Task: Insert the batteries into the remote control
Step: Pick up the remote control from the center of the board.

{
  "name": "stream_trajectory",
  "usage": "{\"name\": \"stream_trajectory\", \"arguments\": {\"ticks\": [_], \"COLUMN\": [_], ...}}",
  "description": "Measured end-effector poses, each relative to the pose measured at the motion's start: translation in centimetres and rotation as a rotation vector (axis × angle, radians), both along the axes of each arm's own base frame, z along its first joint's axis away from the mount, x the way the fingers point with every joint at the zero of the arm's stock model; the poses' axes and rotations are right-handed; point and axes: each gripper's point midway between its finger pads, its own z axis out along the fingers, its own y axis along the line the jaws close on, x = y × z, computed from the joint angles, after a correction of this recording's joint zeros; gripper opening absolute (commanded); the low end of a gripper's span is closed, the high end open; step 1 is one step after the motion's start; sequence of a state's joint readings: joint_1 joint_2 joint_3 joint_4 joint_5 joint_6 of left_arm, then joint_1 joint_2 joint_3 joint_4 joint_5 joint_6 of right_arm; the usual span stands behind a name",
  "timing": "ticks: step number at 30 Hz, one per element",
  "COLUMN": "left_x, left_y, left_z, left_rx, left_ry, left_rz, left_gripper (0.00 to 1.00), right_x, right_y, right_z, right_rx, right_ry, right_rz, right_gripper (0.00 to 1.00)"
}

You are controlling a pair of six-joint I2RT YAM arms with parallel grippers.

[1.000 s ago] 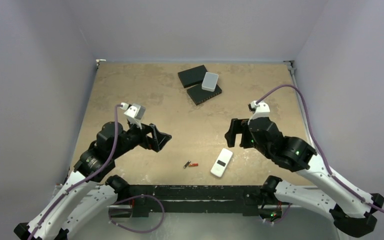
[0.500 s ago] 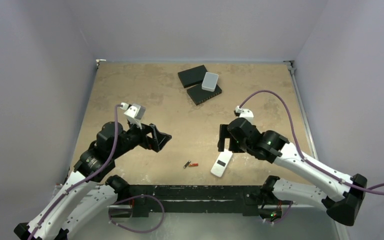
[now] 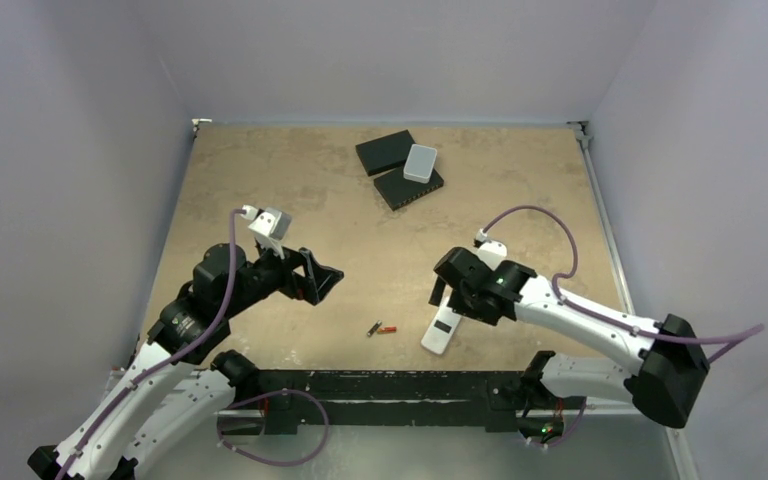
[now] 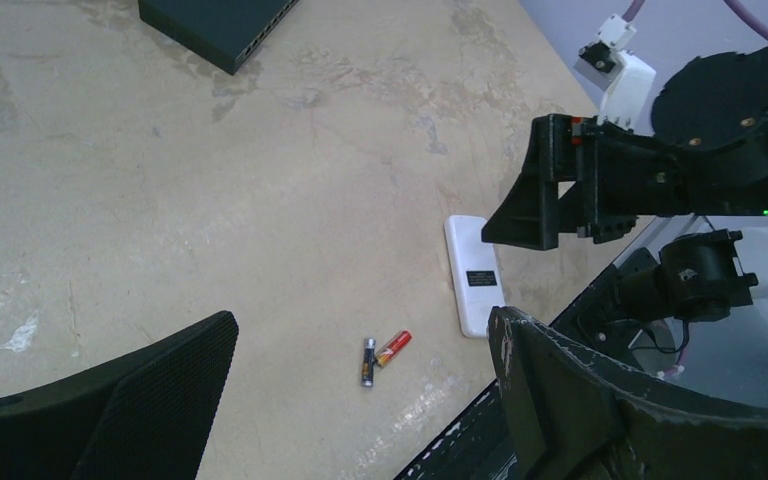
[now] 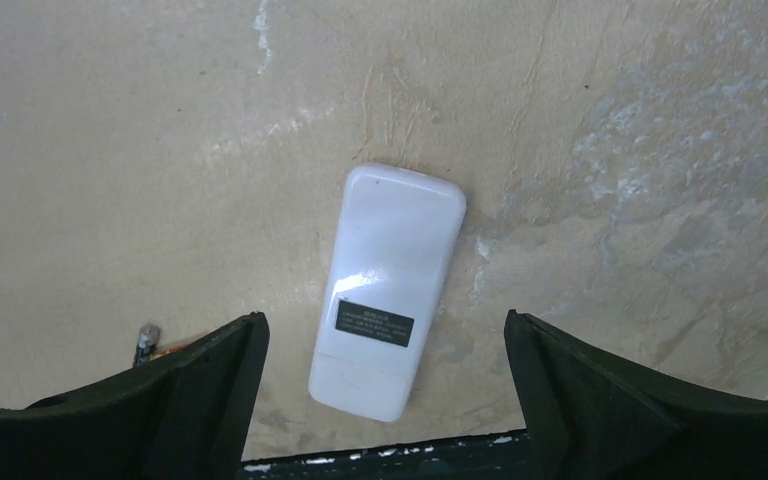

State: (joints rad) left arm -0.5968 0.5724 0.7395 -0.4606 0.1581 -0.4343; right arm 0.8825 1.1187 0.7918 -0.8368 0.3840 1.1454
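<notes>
The white remote control (image 3: 442,329) lies back-up near the table's front edge, a dark label on it; it also shows in the right wrist view (image 5: 385,290) and the left wrist view (image 4: 472,277). The two batteries, one dark (image 4: 367,361) and one red-orange (image 4: 393,348), lie touching just left of it (image 3: 382,329). My right gripper (image 3: 444,290) is open, hovering over the remote's far end, its fingers on either side of it (image 5: 384,340). My left gripper (image 3: 325,279) is open and empty, above the table left of the batteries.
Two black flat boxes (image 3: 400,170) with a pale grey rounded box (image 3: 420,162) on top sit at the back middle. The table's black front edge (image 3: 390,378) runs just below the remote. Purple cables trail from both wrists.
My right arm has swung left and down, bringing its open gripper over the remote. The left arm, remote and batteries have not moved.
</notes>
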Motion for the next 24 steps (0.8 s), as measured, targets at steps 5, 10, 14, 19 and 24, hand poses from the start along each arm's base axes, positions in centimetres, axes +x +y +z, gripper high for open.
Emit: {"name": "stream_trajectory", "arguments": {"ticks": [5,10,14,19,24], "left_x": [-0.1,-0.3,-0.3,-0.4,-0.5], "left_y": [-0.1,-0.2,-0.2,-0.3,-0.4], "left_z": [0.1,0.1,0.1,0.1,0.1], "left_rx": [-0.003,-0.006,-0.007,-0.009,-0.01], "left_ry": [-0.001,0.0,0.001,0.002,0.003], "left_rz": [-0.007,-0.016,-0.021,-0.028,-0.035], "left_gripper": [0.98,0.98,0.98,0.98,0.98], "right_x": [0.0,-0.1,0.2,0.7,0.7], "right_y": [0.0,-0.3,0.0,0.8,1.4], "right_z": [-2.6,-4.8,-5.5,-5.7,-6.2], "right_rx": [-0.054,-0.126,-0.129,-0.108,-0.091], "right_ry": [0.07,0.122,0.127,0.118,0.132], "right_rz": [-0.08,-0.117,-0.125,-0.126,-0.119], "right_gripper": [0.99,0.99,0.99,0.99,0.99]}}
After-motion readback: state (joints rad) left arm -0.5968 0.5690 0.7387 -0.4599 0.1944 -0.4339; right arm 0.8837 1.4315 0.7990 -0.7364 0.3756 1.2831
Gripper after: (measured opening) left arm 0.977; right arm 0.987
